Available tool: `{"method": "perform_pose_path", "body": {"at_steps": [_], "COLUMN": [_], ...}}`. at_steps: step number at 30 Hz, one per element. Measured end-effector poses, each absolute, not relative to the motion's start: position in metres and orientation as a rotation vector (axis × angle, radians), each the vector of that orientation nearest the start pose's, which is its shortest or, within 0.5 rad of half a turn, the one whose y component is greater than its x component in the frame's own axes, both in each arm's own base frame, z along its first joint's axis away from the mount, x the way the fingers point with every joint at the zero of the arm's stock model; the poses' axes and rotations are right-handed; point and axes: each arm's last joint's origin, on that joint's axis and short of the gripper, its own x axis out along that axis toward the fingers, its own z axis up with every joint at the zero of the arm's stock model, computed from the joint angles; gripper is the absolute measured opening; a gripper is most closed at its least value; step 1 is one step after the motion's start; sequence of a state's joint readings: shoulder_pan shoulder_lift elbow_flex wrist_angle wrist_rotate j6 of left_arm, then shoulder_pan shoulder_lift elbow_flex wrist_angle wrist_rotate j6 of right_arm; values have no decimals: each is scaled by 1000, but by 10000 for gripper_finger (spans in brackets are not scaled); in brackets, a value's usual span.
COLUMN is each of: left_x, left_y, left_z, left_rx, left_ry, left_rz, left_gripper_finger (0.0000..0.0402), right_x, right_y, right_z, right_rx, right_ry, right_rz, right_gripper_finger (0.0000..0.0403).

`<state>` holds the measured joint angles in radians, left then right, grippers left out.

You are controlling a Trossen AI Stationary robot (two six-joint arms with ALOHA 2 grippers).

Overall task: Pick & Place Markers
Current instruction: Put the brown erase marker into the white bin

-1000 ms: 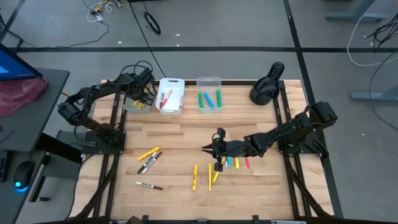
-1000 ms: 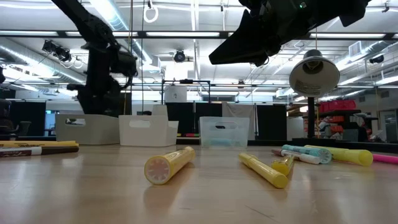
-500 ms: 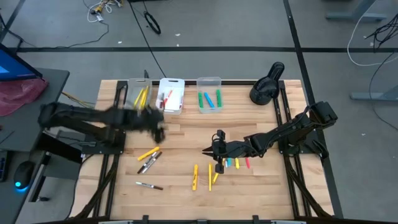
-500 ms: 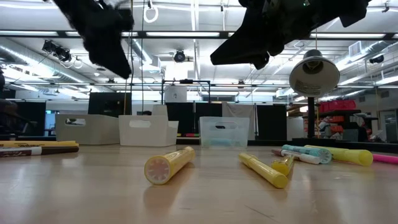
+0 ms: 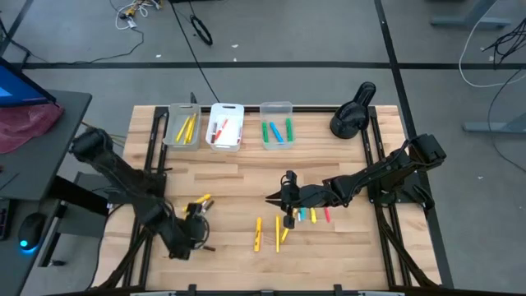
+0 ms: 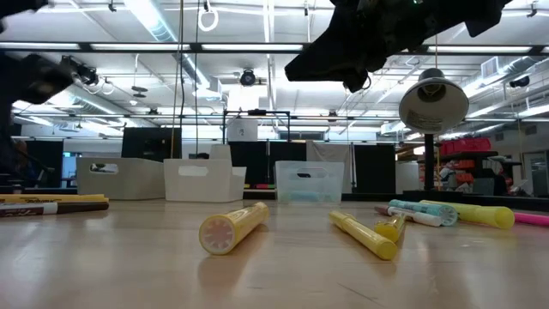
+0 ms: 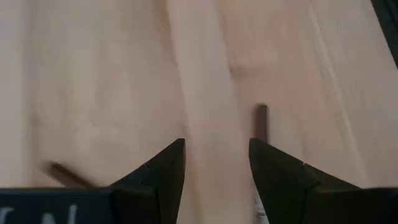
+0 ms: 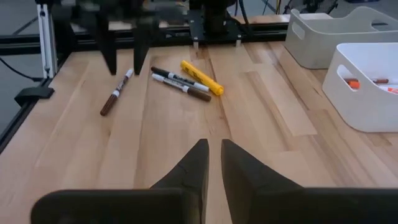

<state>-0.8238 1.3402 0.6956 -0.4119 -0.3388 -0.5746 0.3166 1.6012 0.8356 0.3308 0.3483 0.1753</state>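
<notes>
Loose markers lie on the wooden table: a yellow one (image 5: 198, 201) and two white ones with brown caps (image 5: 194, 216) at the front left, another white one (image 8: 117, 94) nearer the front edge, and yellow (image 5: 257, 233), blue and pink ones (image 5: 311, 215) in the middle. My left gripper (image 5: 194, 230) hangs open over the front-left markers, with bare wood between its fingers (image 7: 216, 163) and a brown marker tip (image 7: 262, 118) beside one finger. My right gripper (image 5: 272, 197) hovers at mid-table, its fingers (image 8: 214, 149) nearly together on nothing.
Three small bins stand along the far edge: one with yellow markers (image 5: 182, 128), one with red (image 5: 225, 127), one with green and blue (image 5: 277, 125). A black lamp-like object (image 5: 353, 111) stands at the far right. Black frame rails run along both table sides.
My left arm has swung fast from the far-left bin toward the table's near edge and now hangs over the front-left markers, its wrist rolled on the way. The markers on the table have kept their places.
</notes>
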Motion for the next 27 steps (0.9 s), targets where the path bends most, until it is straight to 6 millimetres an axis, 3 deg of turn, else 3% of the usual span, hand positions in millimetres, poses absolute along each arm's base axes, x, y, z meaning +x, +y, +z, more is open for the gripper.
{"method": "perform_pose_path", "body": {"at_steps": [6,12,16,23,27], "left_x": [162,160,161,178,206], "left_y": [-195,-207,-208,-199,-183], "left_z": [146,120,114,113,116], "left_rx": [7,36,50,66,46], "left_ry": [1056,1093,1078,1027,908], "left_rz": [-163,-111,-78,-53,28], "left_gripper_finger": [209,204,165,38,35], "right_x": [320,321,321,321,320], "right_y": [94,94,94,94,94], "right_z": [204,204,204,204,204], "right_rx": [8,-12,-14,-14,-15], "right_ry": [376,370,370,370,374], "right_rz": [-61,-57,-57,-57,-57], "right_gripper_finger": [45,45,45,45,45]}}
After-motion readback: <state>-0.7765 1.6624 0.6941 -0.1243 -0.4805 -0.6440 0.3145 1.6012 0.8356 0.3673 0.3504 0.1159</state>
